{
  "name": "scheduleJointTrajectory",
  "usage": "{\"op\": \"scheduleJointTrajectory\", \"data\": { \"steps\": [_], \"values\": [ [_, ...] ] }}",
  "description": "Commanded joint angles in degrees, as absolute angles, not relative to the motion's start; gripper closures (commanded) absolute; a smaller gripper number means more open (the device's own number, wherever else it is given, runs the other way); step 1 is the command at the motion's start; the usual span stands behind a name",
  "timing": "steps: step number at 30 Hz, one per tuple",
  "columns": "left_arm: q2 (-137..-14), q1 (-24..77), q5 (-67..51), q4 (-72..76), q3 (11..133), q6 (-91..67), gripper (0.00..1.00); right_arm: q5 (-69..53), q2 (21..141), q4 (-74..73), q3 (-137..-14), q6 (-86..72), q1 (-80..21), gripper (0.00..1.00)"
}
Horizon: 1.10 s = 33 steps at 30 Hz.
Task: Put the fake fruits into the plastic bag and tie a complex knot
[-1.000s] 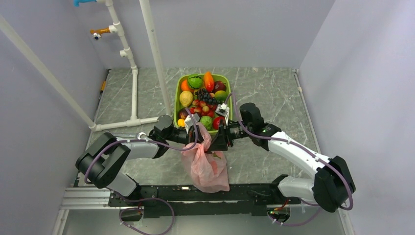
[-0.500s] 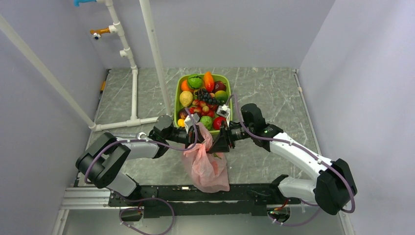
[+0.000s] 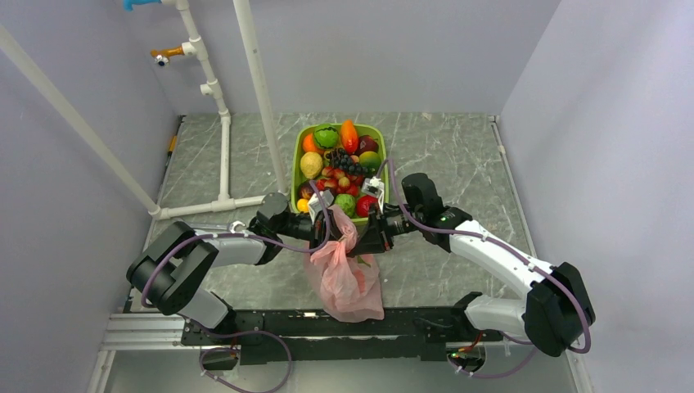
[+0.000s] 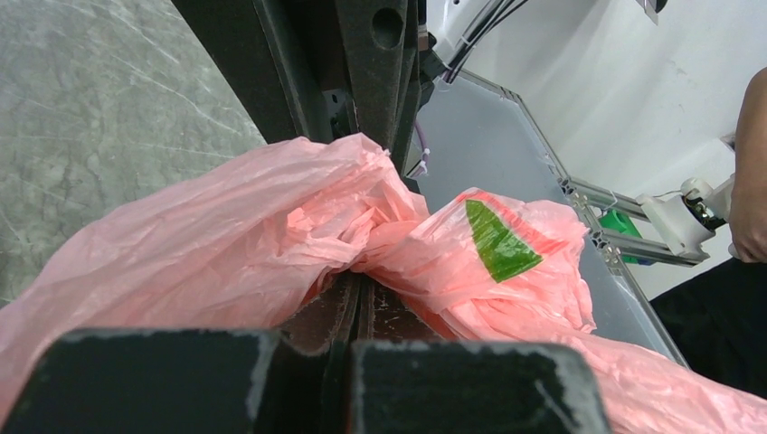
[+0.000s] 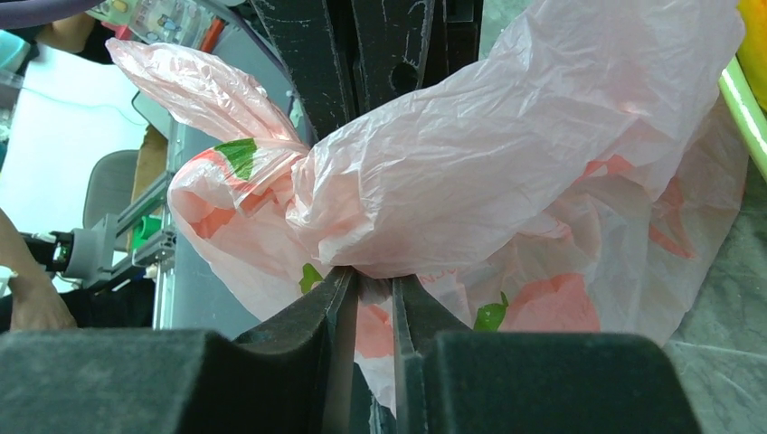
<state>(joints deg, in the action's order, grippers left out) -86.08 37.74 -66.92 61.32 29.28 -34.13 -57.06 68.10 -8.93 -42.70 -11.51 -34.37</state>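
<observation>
The pink plastic bag (image 3: pixel 349 280) lies on the table below the tray, its top lifted between both grippers. My left gripper (image 4: pixel 360 278) is shut on a fold of the plastic bag (image 4: pixel 226 235), next to a twisted bunch (image 4: pixel 384 231) of its handles; whether that is a finished knot I cannot tell. My right gripper (image 5: pixel 373 276) is nearly closed, pinching bag plastic (image 5: pixel 470 172) at its tips, and one handle end (image 5: pixel 199 86) sticks up to the left. The fake fruits (image 3: pixel 340 164) fill the green tray. From above, the left gripper (image 3: pixel 327 226) and right gripper (image 3: pixel 362 232) almost meet.
The lime-green tray (image 3: pixel 295 168) stands just behind the grippers; its rim (image 5: pixel 743 104) is close to the right gripper. White pipe posts (image 3: pixel 223 155) stand at the back left. Grey walls close in both sides, and the arms' rail (image 3: pixel 327 327) runs along the near edge.
The right gripper's jaws have narrowed onto the bag's plastic. Both arms and the bag have hardly moved.
</observation>
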Motion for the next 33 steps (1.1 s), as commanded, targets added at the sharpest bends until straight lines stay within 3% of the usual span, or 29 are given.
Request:
{"op": "scheduleJointTrajectory", "data": {
  "steps": [1, 5, 8, 13, 19, 23, 24, 26, 33],
  "values": [
    [-84.0, 37.8, -67.4, 63.4, 30.5, -32.7, 1.0, -58.6, 67.0, -11.4, -44.1, -8.2, -34.1, 1.0],
    [-83.9, 37.7, -67.1, 62.9, 30.3, -32.4, 1.0, -58.9, 66.0, -12.5, -43.9, -7.0, -33.6, 1.0],
    [-82.7, 37.1, -66.6, 62.1, 29.8, -32.0, 0.79, -58.4, 65.8, -12.8, -44.1, -6.6, -33.0, 1.0],
    [-77.5, 35.6, -66.5, 51.6, 28.9, -24.5, 0.62, -57.7, 65.4, -11.3, -43.9, -6.7, -32.3, 1.0],
    [-68.1, 33.7, -68.0, 28.2, 29.6, -9.4, 0.46, -56.3, 65.3, -10.8, -43.9, -6.9, -32.0, 1.0],
    [-56.3, 32.1, -66.0, 2.7, 32.0, 10.4, 0.27, -55.7, 65.2, -10.6, -44.1, -6.8, -32.1, 1.0],
    [-53.9, 32.2, -64.7, -1.9, 32.6, 13.7, 0.14, -55.7, 65.3, -10.8, -44.2, -6.5, -32.1, 1.0],
    [-50.7, 32.3, -61.5, -5.9, 34.2, 13.3, 0.02, -55.4, 65.6, -11.2, -44.7, -6.0, -32.1, 1.0],
    [-50.5, 38.4, -51.8, -6.9, 41.6, 4.4, 0.03, -54.2, 66.1, -11.8, -45.5, -5.4, -32.7, 1.0]
  ]
}}
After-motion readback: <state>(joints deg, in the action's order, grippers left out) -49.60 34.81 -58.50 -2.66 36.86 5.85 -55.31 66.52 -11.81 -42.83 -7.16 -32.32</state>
